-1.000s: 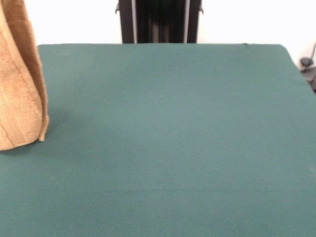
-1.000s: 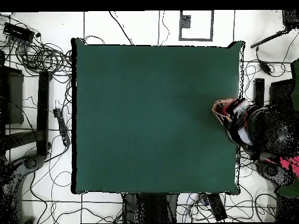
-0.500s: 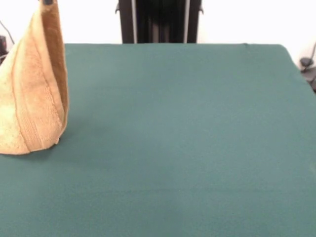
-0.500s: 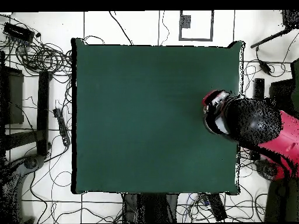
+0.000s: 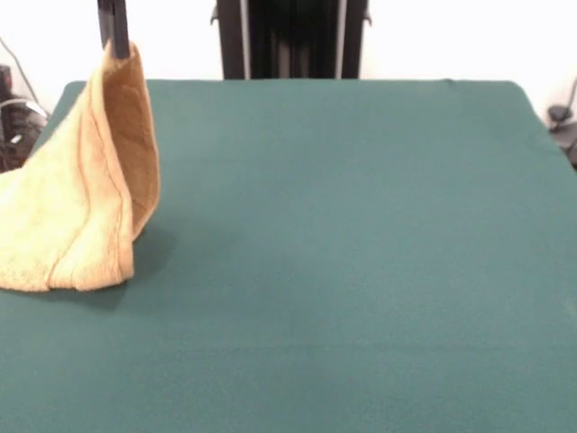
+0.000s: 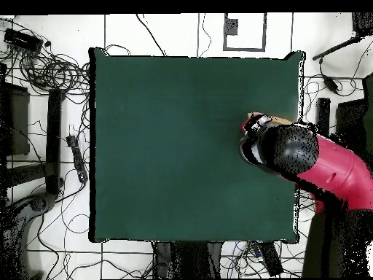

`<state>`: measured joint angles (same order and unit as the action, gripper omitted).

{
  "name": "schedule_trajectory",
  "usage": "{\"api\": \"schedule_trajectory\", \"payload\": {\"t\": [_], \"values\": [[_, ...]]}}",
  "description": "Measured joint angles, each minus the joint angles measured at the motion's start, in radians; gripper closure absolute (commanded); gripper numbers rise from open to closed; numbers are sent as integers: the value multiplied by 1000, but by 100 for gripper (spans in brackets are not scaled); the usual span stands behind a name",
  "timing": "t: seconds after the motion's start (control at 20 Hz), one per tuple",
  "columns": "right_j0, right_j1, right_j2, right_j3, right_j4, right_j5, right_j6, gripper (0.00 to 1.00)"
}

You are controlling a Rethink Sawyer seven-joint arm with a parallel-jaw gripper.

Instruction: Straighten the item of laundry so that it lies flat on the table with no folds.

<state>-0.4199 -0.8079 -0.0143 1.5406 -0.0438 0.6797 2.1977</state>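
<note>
The item of laundry (image 5: 86,207), a golden-orange terry towel, stands up in a cone at the left side of the table (image 5: 361,234). Its peak is pinched in my gripper (image 5: 115,41), which comes down from the top edge and is shut on it. The towel's lower part rests in folds on the green cloth by the left edge. In the overhead view the red arm and the gripper head (image 6: 255,142) cover most of the towel. Only a small orange bit of the towel (image 6: 256,117) shows by the table (image 6: 167,146)'s right side.
A black pedestal column (image 5: 288,36) stands behind the far edge. Cables (image 6: 44,69) and dark stands lie on the floor around the table. Dark equipment (image 5: 563,122) shows past the right corner in the front view.
My gripper has carried the towel's peak inward over the table and lower. More of the towel now rests on the cloth, spread wider at its base.
</note>
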Motion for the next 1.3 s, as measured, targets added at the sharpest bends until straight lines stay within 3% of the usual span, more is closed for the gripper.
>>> {"api": "schedule_trajectory", "payload": {"t": [0.35,0.7,1.3], "values": [[10,61,-45,54,101,-180,99,100],[16,94,-73,121,178,-278,149,100],[83,101,-152,170,249,-299,153,100]]}}
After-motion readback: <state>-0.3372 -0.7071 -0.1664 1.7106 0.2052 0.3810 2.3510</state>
